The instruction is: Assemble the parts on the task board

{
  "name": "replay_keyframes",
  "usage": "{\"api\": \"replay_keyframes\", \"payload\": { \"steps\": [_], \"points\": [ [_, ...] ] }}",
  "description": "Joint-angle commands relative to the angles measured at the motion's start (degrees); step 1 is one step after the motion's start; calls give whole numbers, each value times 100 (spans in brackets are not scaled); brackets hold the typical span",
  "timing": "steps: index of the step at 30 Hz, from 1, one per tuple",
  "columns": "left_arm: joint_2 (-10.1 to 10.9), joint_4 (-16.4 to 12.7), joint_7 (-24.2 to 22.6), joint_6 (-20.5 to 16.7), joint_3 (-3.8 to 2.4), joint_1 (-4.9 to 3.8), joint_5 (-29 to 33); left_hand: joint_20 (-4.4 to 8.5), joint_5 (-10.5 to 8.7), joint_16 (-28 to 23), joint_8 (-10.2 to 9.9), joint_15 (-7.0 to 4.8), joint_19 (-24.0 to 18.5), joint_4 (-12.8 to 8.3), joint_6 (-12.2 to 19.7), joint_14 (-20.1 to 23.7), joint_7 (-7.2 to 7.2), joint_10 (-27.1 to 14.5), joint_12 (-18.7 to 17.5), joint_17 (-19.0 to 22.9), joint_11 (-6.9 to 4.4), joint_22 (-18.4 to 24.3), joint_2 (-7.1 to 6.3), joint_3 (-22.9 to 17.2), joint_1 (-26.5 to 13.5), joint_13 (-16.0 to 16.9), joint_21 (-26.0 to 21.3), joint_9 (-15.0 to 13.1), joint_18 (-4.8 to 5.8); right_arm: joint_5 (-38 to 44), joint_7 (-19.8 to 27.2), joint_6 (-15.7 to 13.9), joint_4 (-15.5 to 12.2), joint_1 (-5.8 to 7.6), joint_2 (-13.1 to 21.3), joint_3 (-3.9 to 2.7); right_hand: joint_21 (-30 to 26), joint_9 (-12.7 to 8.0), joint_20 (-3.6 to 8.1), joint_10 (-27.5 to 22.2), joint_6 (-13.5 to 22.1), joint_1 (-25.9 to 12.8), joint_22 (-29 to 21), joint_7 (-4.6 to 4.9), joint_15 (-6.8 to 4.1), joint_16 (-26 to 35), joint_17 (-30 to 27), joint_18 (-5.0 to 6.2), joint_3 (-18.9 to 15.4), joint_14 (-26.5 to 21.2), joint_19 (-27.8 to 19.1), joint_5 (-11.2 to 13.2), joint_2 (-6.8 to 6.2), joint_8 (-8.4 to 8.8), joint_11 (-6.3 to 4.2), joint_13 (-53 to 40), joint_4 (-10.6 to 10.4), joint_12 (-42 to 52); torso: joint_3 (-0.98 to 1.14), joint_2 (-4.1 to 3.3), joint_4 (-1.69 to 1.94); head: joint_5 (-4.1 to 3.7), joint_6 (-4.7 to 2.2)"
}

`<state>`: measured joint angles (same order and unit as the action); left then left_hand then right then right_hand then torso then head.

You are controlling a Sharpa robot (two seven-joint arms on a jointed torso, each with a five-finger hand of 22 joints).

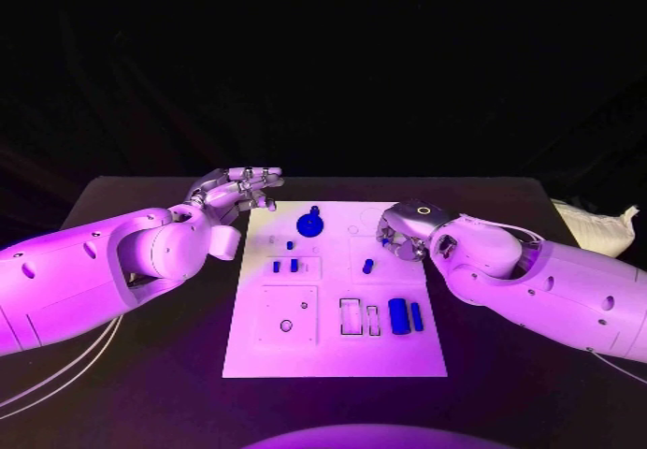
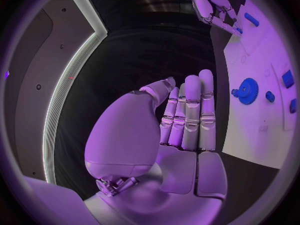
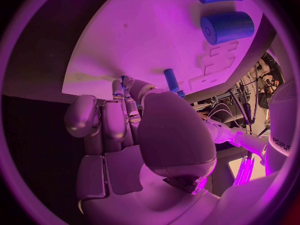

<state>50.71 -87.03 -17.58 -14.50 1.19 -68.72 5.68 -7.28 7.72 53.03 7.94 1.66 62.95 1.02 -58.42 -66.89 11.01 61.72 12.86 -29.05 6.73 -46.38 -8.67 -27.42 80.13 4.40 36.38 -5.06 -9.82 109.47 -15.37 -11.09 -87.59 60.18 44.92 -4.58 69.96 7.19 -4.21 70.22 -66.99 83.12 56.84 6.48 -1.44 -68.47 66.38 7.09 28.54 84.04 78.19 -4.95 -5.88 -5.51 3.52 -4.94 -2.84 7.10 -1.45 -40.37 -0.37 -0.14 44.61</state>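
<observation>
The white task board (image 1: pixel 337 346) lies in the middle of the table. A blue gear (image 1: pixel 310 223) sits near its far edge, also seen as the gear (image 2: pixel 248 91) beside my left hand. Small blue pegs (image 1: pixel 284 267) stand left of centre and one peg (image 1: pixel 368 266) at centre. A thick blue cylinder (image 1: pixel 399 313) and a thin one (image 1: pixel 417 316) lie at the right. My left hand (image 1: pixel 243 192) hovers at the board's far left corner, fingers (image 2: pixel 190 110) straight, holding nothing. My right hand (image 1: pixel 405 232) is over the right side, fingertips (image 3: pixel 128 87) curled down and pinching a small blue part (image 3: pixel 125 79).
Rectangular slots (image 1: pixel 359 316) and a square plate with an oval hole (image 1: pixel 286 325) mark the board's near half. Black table (image 1: pixel 149 374) surrounds the board. A pale bag (image 1: pixel 596 224) lies off the table's far right corner.
</observation>
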Motion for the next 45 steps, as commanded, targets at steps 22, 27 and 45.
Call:
{"api": "replay_keyframes", "payload": {
  "steps": [22, 27, 45],
  "points": [
    [-42, 21, -10, 123, -4, -2, -58, 12, 23, -16, 26, -10, 16, -53, 55, 0, -2, -53, 43, 18, 4, 7, 14, -7, 40, -9, -24, 8, -68, -417, 232, -815, -1316, -245, 21, -100, 55, 18, -6, 152, -34, -60, 43, 34, -27, -7, 3, -93, 82, 247, 64, -46, 34, 0, -53, 17, 115, -79, -14, 4, 8, 439, 21],
    [-67, 13, -10, 136, -5, -2, -59, 12, 23, -16, 26, -10, 16, -53, 55, 0, -2, -53, 43, 18, 4, 7, 14, -7, 40, -9, -24, 8, -68, -544, 350, -821, -1393, -427, -189, -98, 52, 20, -7, 152, -30, -74, 34, 45, -26, -7, 1, -91, 91, 246, 61, -49, 36, 5, -46, 21, 122, -91, -13, 1, 11, 645, 98],
    [-125, 2, -17, 171, -5, -1, -64, 11, 23, -14, 27, -7, 17, -62, 67, 2, 4, -68, 48, 27, 9, 8, 18, -4, 41, -11, -25, 11, -67, -587, 557, -547, -1010, -887, -808, -68, 45, 21, -7, 145, -16, -83, 17, 60, -24, -8, -5, -86, 117, 242, 53, -61, 42, 20, -36, 31, 152, -121, -13, 1, 2, 935, 242]
  ]
}}
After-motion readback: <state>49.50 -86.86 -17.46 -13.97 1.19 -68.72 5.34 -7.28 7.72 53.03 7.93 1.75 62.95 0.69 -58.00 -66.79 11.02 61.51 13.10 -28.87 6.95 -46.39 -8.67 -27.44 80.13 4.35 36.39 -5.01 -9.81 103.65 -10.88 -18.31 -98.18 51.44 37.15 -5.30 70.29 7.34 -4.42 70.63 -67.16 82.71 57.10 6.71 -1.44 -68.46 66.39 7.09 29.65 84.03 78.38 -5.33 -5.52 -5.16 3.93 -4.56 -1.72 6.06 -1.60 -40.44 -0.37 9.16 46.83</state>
